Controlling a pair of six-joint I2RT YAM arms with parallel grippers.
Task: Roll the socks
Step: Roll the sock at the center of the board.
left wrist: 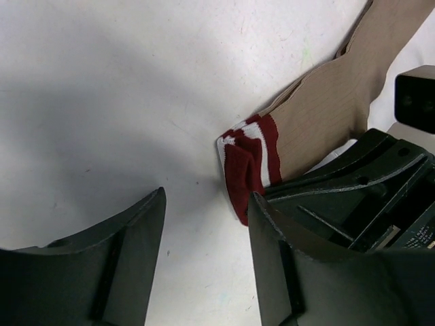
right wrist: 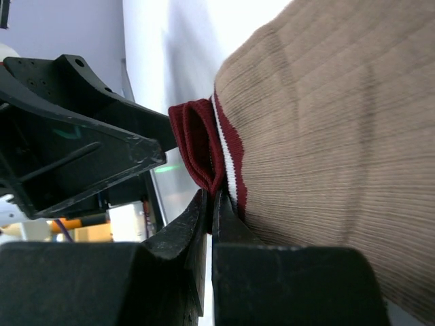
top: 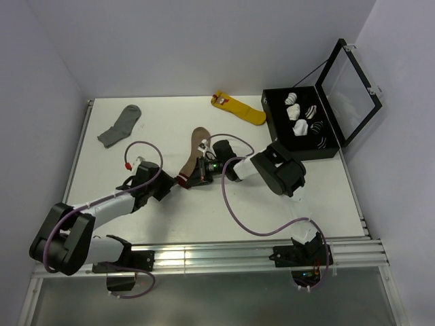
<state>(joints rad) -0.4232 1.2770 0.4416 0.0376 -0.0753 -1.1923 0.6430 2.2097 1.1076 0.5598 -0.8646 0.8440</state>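
Note:
The tan-brown sock lies at the table's middle, toe far, its dark red and white striped cuff near. The cuff is folded over once. My right gripper is shut on the folded cuff, pinching the red fabric between its fingertips; it shows in the top view too. My left gripper is open and empty, just left of the cuff, its right finger almost touching the red edge. In the top view it sits beside the right gripper.
A plain grey sock lies at the far left. A yellow sock with a red tag lies at the far middle. An open black case holding rolled socks stands at the far right.

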